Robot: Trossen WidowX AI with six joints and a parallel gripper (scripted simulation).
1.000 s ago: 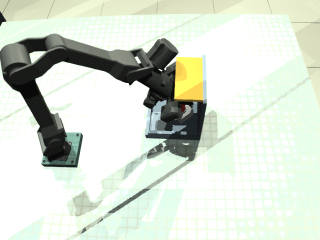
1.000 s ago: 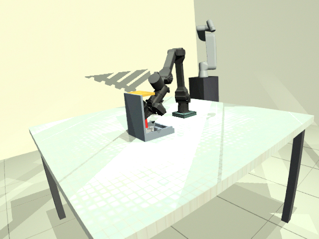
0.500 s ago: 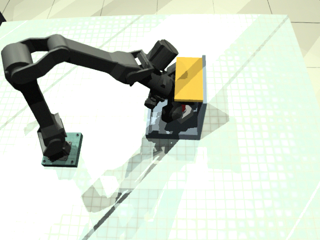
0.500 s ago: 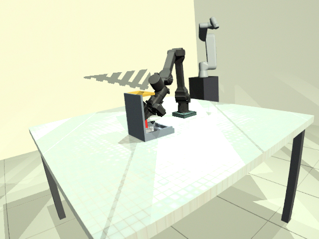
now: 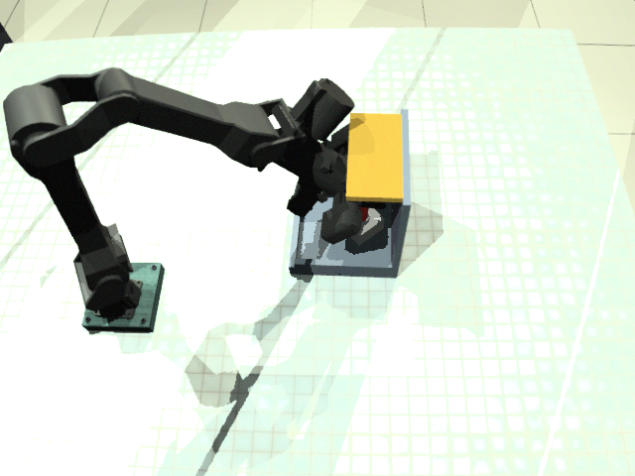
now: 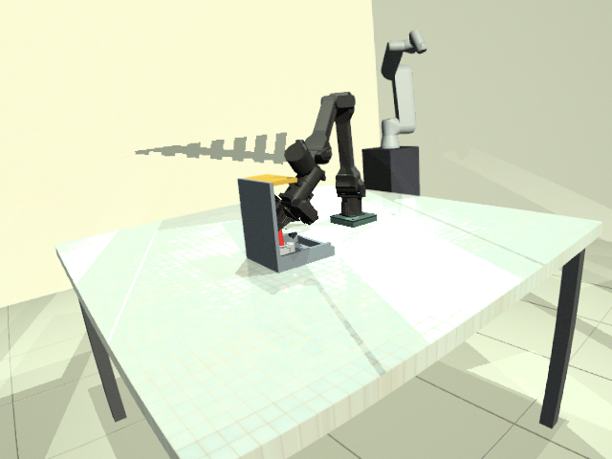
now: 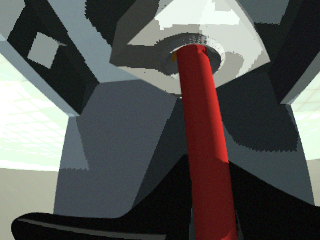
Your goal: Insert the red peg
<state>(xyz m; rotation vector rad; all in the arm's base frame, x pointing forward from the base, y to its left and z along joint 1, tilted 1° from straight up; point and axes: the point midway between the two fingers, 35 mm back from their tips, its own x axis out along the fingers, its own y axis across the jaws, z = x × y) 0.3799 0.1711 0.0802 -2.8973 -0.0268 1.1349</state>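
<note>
The red peg [image 5: 364, 213] [image 6: 280, 237] [image 7: 207, 125] is inside the box [image 5: 343, 270] [image 6: 259, 222], below the yellow roof [image 5: 376, 164] [image 6: 269, 179], and stands close to upright. My gripper [image 6: 280, 228] [image 7: 199, 162] is shut on its upper part; in the top view the fingertips are hidden. The peg's lower end is at the hole of the pale block [image 5: 373, 222] [image 6: 285, 248] [image 7: 242, 60], within the hole's rim in the wrist view. A dark part of the hole shows beside the peg. How deep the tip sits cannot be told.
The wrist and hand are at the roof's front edge, with the motor housing [image 5: 330, 110] [image 6: 299, 157] close to it. The box's back wall [image 5: 406, 159] rises behind the block. A low lip [image 5: 295, 240] runs along the box's front. A second, pale arm [image 6: 404, 98] stands far behind.
</note>
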